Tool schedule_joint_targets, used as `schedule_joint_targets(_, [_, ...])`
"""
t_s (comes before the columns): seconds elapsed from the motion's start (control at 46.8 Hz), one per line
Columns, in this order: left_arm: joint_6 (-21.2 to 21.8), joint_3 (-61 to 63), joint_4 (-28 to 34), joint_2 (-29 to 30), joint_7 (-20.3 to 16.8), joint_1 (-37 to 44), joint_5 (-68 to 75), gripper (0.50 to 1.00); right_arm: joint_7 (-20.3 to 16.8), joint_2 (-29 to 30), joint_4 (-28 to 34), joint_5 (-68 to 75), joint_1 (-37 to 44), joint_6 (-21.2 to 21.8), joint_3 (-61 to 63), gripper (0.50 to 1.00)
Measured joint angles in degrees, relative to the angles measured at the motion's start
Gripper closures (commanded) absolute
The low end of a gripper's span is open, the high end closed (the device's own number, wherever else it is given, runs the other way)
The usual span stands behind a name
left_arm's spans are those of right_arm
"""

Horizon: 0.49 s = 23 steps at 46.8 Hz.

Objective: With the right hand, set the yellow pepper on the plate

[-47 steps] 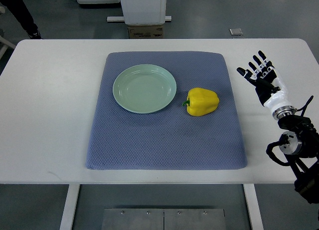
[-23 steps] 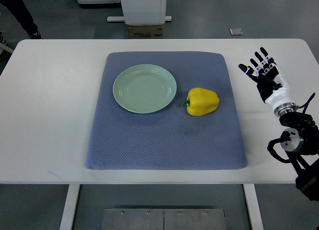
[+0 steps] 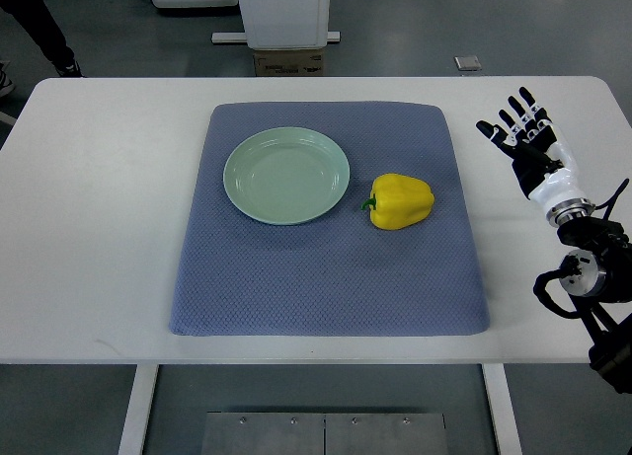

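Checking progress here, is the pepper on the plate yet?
No, the pepper lies on the blue mat, right of the empty plate.

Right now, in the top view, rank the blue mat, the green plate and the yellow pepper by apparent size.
1. Blue mat, by far the largest.
2. Green plate, lying on the mat.
3. Yellow pepper, the smallest, just to the plate's right.

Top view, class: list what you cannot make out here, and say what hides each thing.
- Left hand: not in the top view at all.
- Right hand: its arm is cut off by the right edge.
- Pepper: its underside is hidden against the mat.
- Person at top left: only a dark leg shows, the rest is cropped.
- Table legs: mostly hidden beneath the tabletop.
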Motion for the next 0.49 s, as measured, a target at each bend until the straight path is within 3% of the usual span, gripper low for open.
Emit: schedule_joint_targets(0.492, [0.0,0.0,0.0,0.0,0.0,0.0,0.0,0.500,1.2,-2.4,0.3,0.0,-0.1,1.4,-1.5,0.500])
